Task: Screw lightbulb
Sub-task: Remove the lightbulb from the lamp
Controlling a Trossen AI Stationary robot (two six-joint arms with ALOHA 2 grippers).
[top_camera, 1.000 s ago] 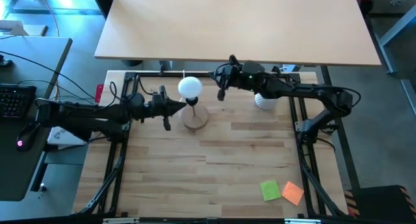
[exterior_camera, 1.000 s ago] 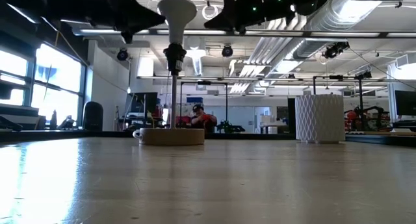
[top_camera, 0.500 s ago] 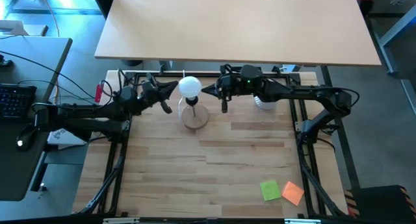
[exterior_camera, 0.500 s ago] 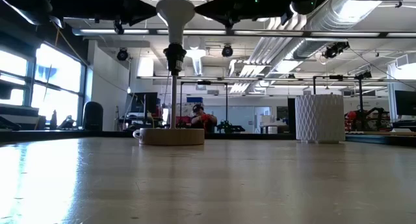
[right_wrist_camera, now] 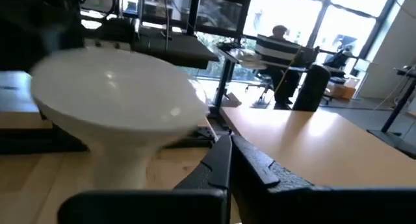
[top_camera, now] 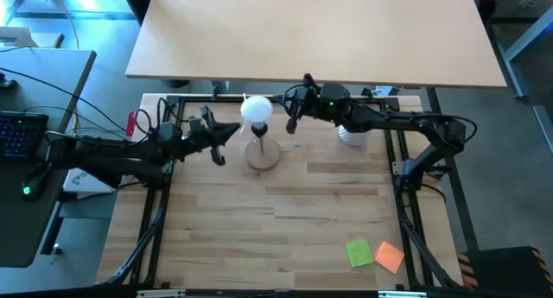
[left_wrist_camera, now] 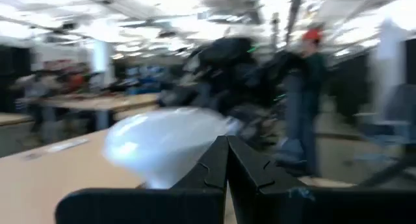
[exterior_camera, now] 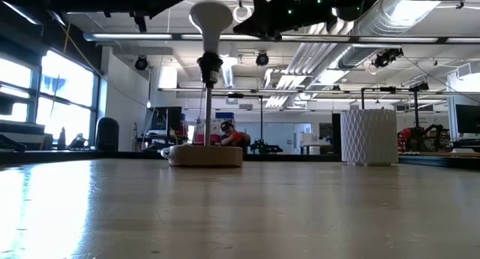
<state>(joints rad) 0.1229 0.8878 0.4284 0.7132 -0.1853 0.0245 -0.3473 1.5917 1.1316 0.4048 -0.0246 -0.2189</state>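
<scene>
The matte white lightbulb (top_camera: 256, 109) sits globe-up in the black socket (exterior_camera: 208, 64) on the thin stem of the round wooden lamp base (top_camera: 262, 156), which rests flat on the table. My left gripper (top_camera: 236, 129) is shut, level with the bulb, its tips just at the bulb's left side (left_wrist_camera: 162, 143). My right gripper (top_camera: 289, 118) is shut and empty, a short way to the right of the bulb (right_wrist_camera: 117, 94). In the low view the bulb (exterior_camera: 211, 15) stands between the two dark grippers at the top edge. My left gripper comes level from the table's left, its shut fingertips (left_wrist_camera: 227, 152) right at the bulb's globe (left_wrist_camera: 195, 136). I cannot tell whether they touch it.
A white ribbed cup (top_camera: 352, 134) stands under the right arm at the back right, also in the low view (exterior_camera: 367, 135). A green sticky note (top_camera: 359, 252) and an orange one (top_camera: 390, 256) lie near the front right. The table's middle and front are bare wood.
The lamp with its bulb has slid a little toward the table's right edge, staying upright. My left gripper swung toward the far edge, then back near, ending beside the bulb. My right gripper came in toward the bulb, then drew back toward the right.
</scene>
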